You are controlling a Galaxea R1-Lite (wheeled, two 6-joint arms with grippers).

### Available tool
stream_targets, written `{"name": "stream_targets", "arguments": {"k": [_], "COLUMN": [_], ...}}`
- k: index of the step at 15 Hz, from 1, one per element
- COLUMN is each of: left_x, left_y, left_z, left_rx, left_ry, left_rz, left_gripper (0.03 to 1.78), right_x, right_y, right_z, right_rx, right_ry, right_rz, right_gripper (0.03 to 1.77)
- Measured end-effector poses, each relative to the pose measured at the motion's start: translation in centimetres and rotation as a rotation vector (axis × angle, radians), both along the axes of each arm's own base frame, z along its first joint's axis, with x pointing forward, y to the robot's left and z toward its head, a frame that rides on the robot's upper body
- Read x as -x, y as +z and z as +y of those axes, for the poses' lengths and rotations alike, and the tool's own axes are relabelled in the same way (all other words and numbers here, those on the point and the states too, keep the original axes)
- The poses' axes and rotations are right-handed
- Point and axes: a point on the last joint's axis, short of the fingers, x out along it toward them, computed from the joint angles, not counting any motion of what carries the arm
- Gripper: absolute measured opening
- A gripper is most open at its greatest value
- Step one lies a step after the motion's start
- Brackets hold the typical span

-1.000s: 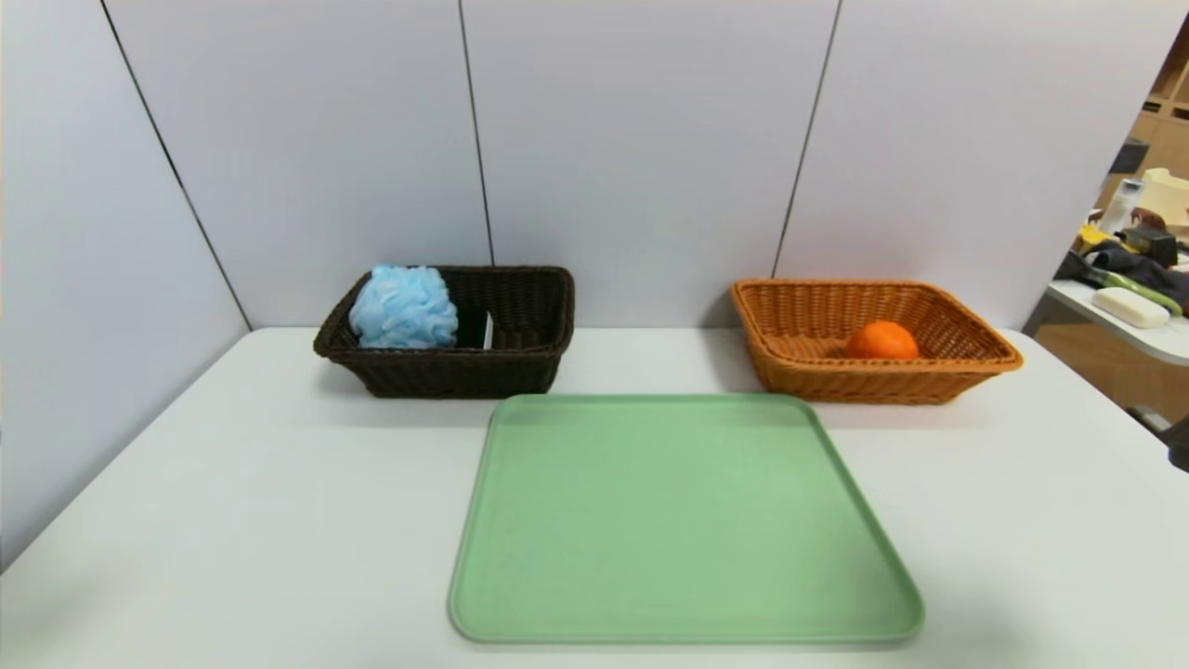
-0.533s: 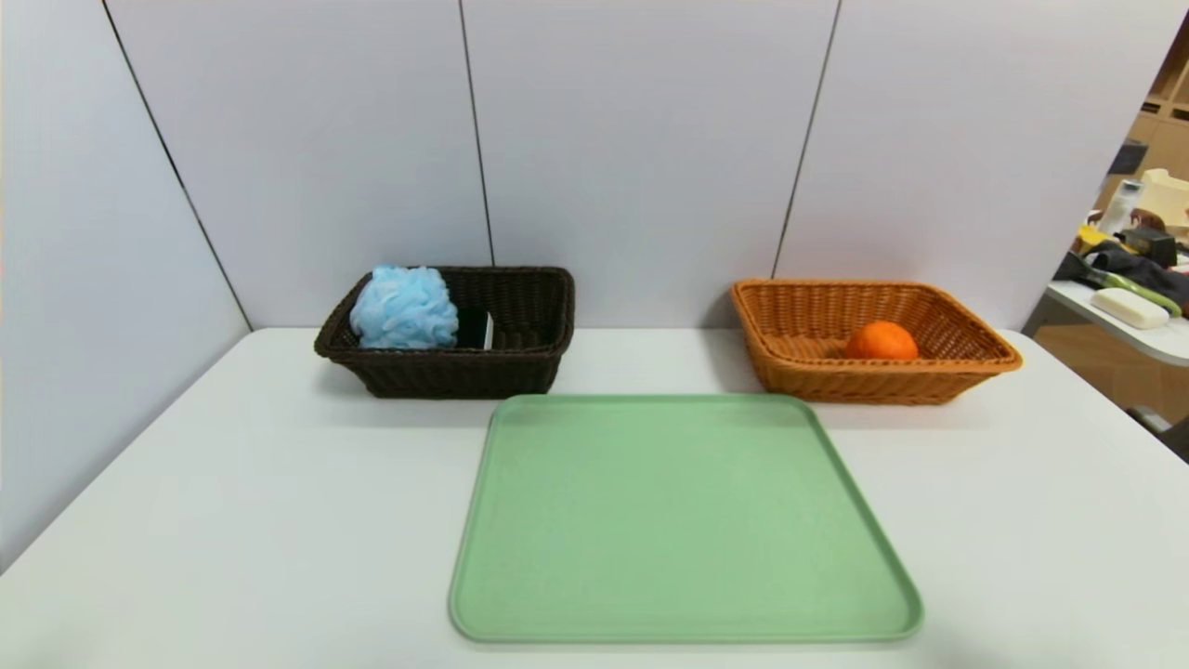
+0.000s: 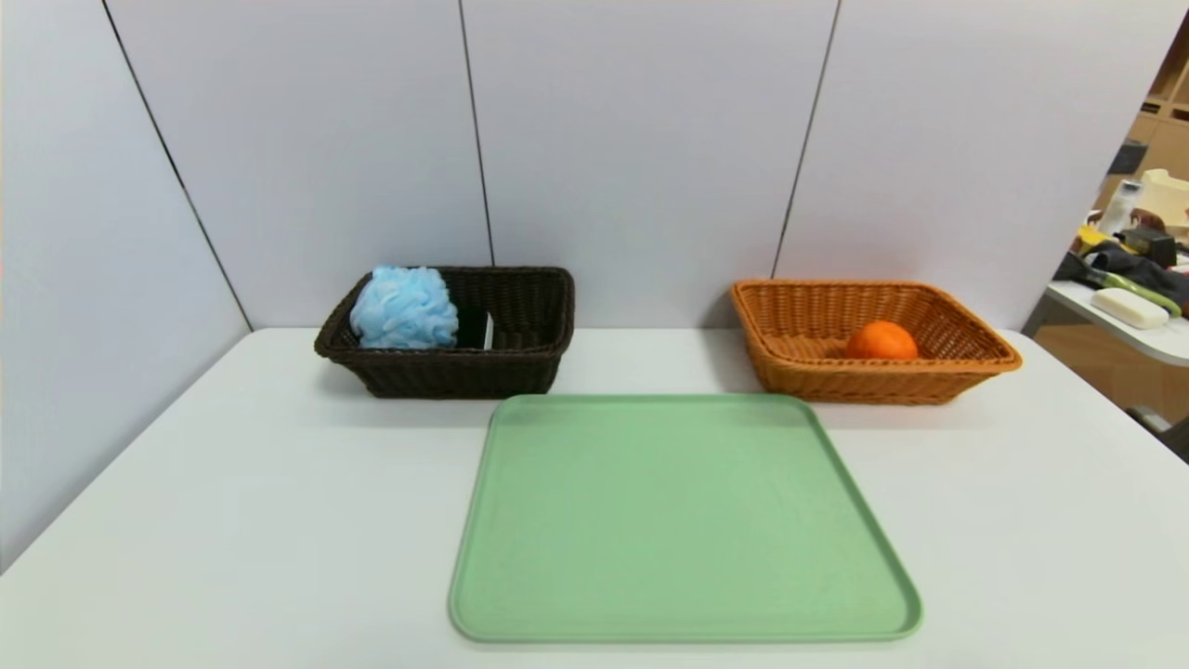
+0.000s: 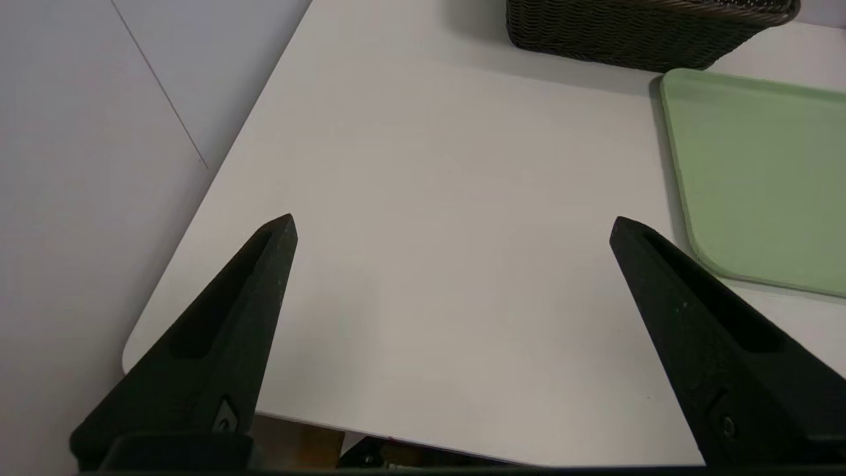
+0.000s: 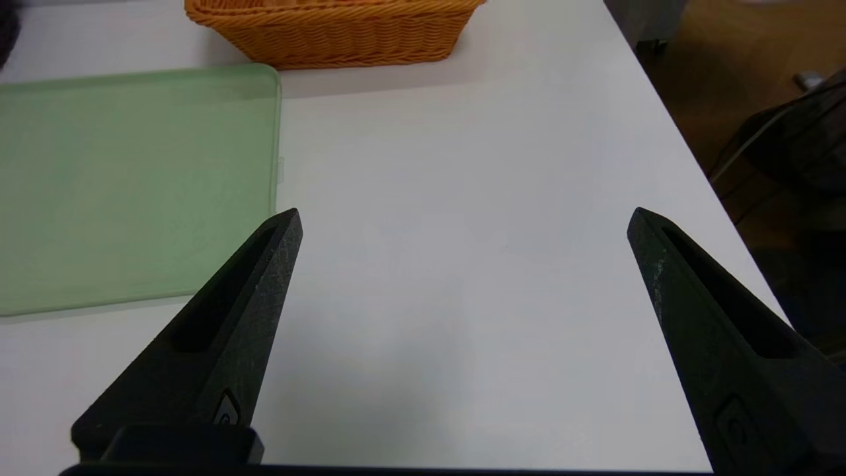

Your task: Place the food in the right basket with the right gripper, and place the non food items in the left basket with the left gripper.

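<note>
A blue bath pouf [image 3: 403, 308] and a dark box-like item [image 3: 476, 328] lie in the dark brown left basket [image 3: 534, 367]. An orange [image 3: 881, 341] sits in the orange wicker right basket [image 3: 966, 376]. The green tray [image 3: 678, 520] in front of them holds nothing. Neither gripper shows in the head view. My left gripper [image 4: 453, 221] hangs open over bare table near the front left corner, with the left basket [image 4: 634, 30] and the tray [image 4: 760, 178] beyond it. My right gripper [image 5: 464, 218] hangs open over bare table at the front right, beside the tray [image 5: 132, 178] and before the right basket [image 5: 330, 30].
The white table [image 3: 232, 483] ends at grey panel walls behind and on the left. Its right edge [image 5: 700, 172] drops to the floor. A second table with clutter [image 3: 1129, 279] stands off to the far right.
A dark shape at the head view's right edge, seen one second ago, has withdrawn out of sight. Baskets, tray and objects have not moved.
</note>
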Motion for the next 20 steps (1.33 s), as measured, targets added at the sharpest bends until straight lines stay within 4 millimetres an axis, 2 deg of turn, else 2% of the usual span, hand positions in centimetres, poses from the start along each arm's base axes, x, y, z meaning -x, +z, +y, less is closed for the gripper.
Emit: {"name": "stream_targets", "arguments": {"k": [6,12,16,20], "left_x": [2.0,3.6,3.4,1.8], "left_y": [-2.3,-3.4,-4.2,-4.6], "left_z": [0.0,0.0,0.0,0.1], "left_rx": [-0.068,-0.153,-0.203,-0.249], "left_ry": [-0.009,0.006,0.017,0.028], "left_rz": [-0.073,-0.252,-0.391,-0.528], "left_gripper": [1.69,1.69,1.69,1.69], "right_x": [3.5,6.8,6.9,6.1], "right_y": [-3.1,-4.5,-4.7,-5.0], "right_z": [0.0,0.3,0.4,0.4], "right_rx": [0.036,0.121,0.199,0.265], "right_ry": [0.004,0.111,0.154,0.157], "right_rz": [-0.102,-0.287,-0.417,-0.549], "right_gripper": [1.7,1.7,1.7,1.7]}}
